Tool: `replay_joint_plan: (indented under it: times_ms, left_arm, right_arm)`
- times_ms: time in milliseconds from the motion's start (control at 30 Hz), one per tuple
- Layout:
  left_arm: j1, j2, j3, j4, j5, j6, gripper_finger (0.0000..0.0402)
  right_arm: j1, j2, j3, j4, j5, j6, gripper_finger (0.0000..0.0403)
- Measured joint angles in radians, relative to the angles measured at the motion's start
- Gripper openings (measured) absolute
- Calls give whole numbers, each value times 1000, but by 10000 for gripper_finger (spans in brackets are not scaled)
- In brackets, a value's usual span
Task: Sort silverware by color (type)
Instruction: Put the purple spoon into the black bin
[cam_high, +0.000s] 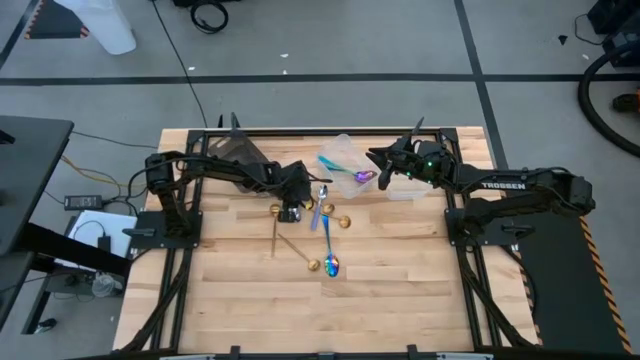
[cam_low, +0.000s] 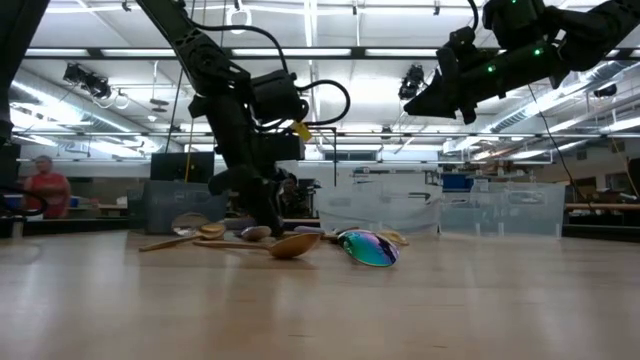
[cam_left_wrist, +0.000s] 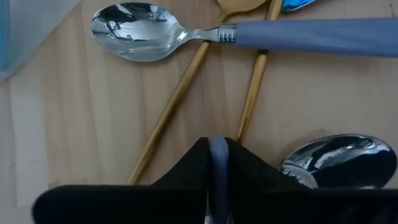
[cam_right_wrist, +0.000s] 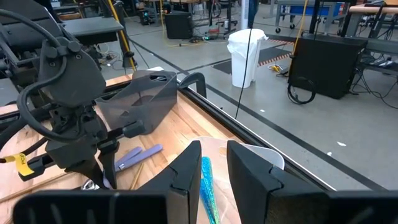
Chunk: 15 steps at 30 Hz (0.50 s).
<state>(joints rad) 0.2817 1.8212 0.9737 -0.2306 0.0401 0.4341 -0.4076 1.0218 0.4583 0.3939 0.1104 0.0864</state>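
Left hand closed on a spoon near the table's far edge.
Left hand (cam_left_wrist: 217, 155) pinches a lavender-handled spoon (cam_high: 318, 212); right hand (cam_right_wrist: 213, 163) hovers above an iridescent spoon (cam_high: 361, 177) in the clear tub (cam_high: 338, 150). Right arm reads "TROSSEN".

Overhead looks down, low level; both share the spoons (cam_high: 322, 232).

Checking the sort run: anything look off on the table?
Nothing damaged or spilled. Unsorted spoons lie crossed over one another mid-table. The left end effector pinches a slim handle there; the right end effector hovers over a teal-handled spoon in the clear tub.
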Motion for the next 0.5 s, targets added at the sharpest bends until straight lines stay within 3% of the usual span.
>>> replay_joint_plan:
  times_ms: [500]
  left_arm:
    - [-21, -146, 1, -52, -39, 0, 39]
  right_arm:
    - [0, 0, 0, -6, 0, 0, 87]
